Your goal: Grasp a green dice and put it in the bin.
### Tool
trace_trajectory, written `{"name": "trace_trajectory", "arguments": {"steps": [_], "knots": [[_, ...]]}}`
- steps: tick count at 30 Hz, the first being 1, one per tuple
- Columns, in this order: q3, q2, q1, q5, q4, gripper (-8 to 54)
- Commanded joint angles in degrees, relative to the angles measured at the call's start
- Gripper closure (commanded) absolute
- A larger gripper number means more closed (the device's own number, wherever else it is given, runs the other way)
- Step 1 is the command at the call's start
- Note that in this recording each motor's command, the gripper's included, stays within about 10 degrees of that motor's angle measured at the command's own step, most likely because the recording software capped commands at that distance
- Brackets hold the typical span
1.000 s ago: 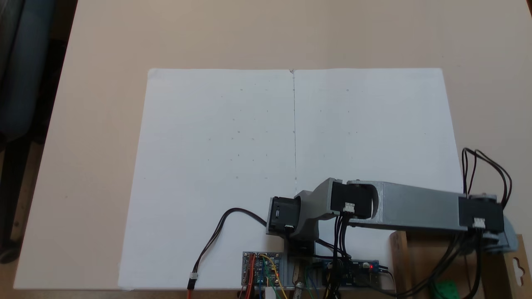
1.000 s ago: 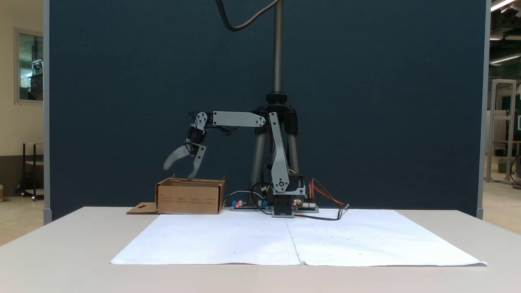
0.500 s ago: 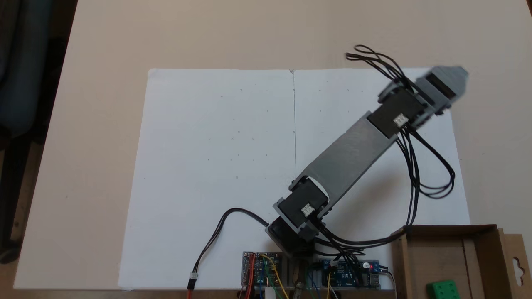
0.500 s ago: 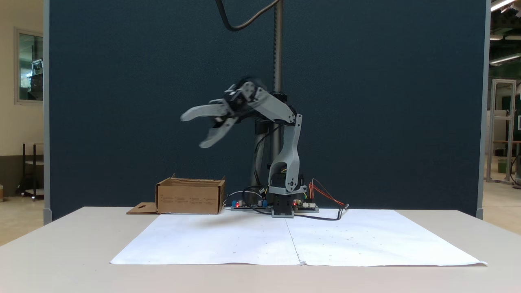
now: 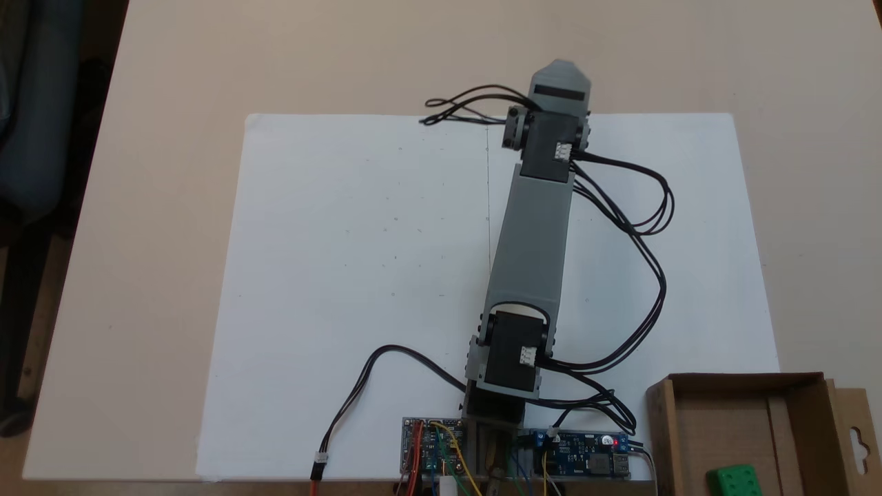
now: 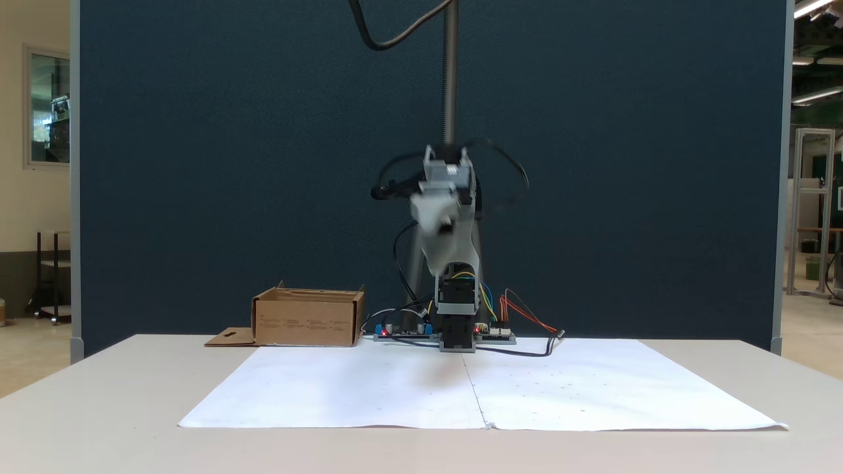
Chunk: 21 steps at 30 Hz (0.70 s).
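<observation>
Hand (image 6: pixel 436 220) raised over paper's far edge, blurred, opening cannot tell. Dice (image 5: pixel 734 480) inside bin (image 5: pixel 663 427), well apart from hand, at tabletop (image 5: pixel 172 103) edge.

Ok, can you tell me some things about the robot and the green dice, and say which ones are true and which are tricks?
1. The green dice lies inside the bin. True.
2. The gripper is pinching the dice. False: the dice sits in the box, away from the arm.
3. The arm reaches out over the white paper, far from the bin. True.
4. The bin stands in the middle of the paper. False: seen from above, it sits at the paper's lower right corner.
5. The bin is made of blue plastic. False: it is brown cardboard.
</observation>
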Motion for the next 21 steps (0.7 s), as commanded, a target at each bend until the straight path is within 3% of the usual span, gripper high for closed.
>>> {"name": "trace_trajectory", "arguments": {"steps": [1, 6, 21], "knots": [[5.2, 4.9, -1.7, 3.0, -9.2, 2.0], [27.5, 13.5, -9.4, -0.6, -25.1, 1.7], [54.8, 22.2, -10.7, -1.2, -54.3, 2.8]]}}
